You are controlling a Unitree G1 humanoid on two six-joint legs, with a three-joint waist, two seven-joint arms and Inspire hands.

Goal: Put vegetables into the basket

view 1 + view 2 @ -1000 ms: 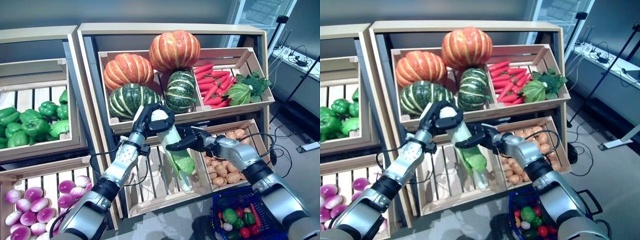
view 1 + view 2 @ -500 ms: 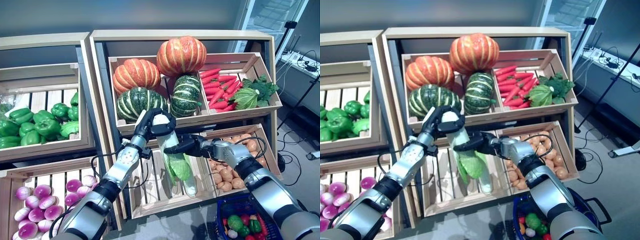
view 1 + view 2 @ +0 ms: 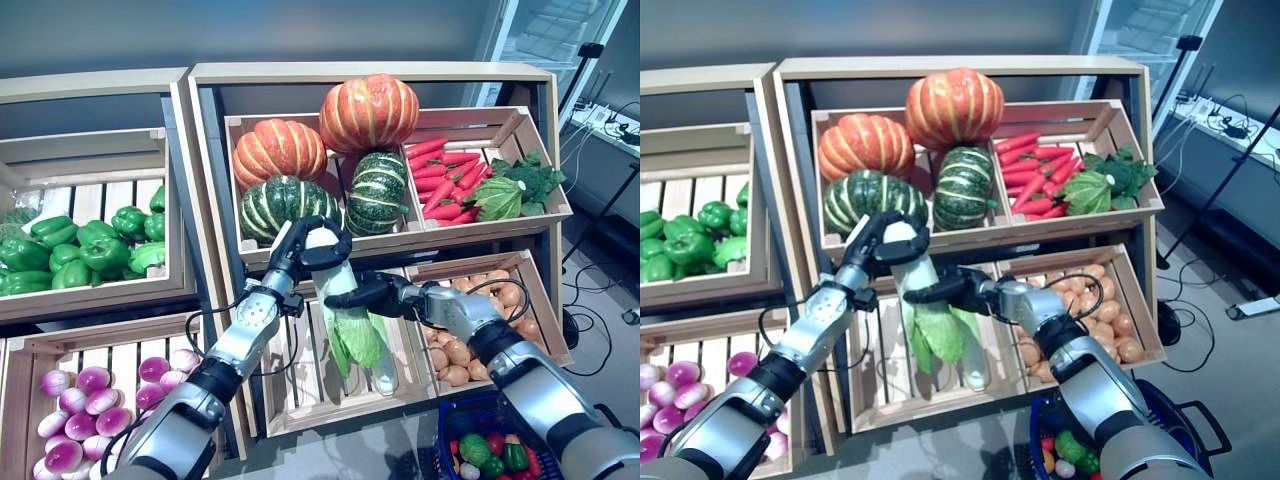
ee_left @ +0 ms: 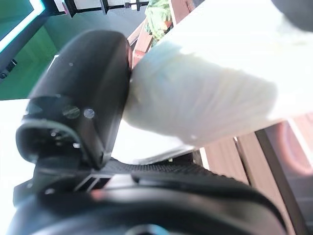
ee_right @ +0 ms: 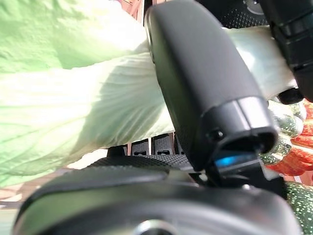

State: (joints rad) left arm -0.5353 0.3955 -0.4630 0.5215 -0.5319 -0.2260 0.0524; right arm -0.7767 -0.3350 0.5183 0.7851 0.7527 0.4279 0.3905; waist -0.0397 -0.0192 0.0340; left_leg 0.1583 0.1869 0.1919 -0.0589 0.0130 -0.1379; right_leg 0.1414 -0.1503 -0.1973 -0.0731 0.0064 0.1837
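A long Chinese cabbage [image 3: 352, 322], white at the stalk and green at the leaves, hangs in front of the stand's lower middle crate. My left hand [image 3: 298, 250] is shut on its white top end, which also shows in the left wrist view [image 4: 205, 93] against the thumb [image 4: 83, 98]. My right hand [image 3: 372, 295] comes in from the right and is curled round the cabbage just below the left hand. In the right wrist view its thumb [image 5: 200, 83] presses on the pale leaves [image 5: 73, 98]. The blue basket [image 3: 1185, 412] stands on the floor at the lower right, holding small green and red vegetables.
The wooden stand [image 3: 370, 72] holds crates in two tiers directly behind the hands. A second stand [image 3: 90, 85] is at the left. A slatted lower crate [image 3: 300, 380] lies under the cabbage. A glass-door fridge [image 3: 540, 40] and floor cables are at the far right.
The camera has shifted, sliding the scene right. My right hand has closed in from touching the cabbage to curling round it below the left hand. The left hand keeps its hold.
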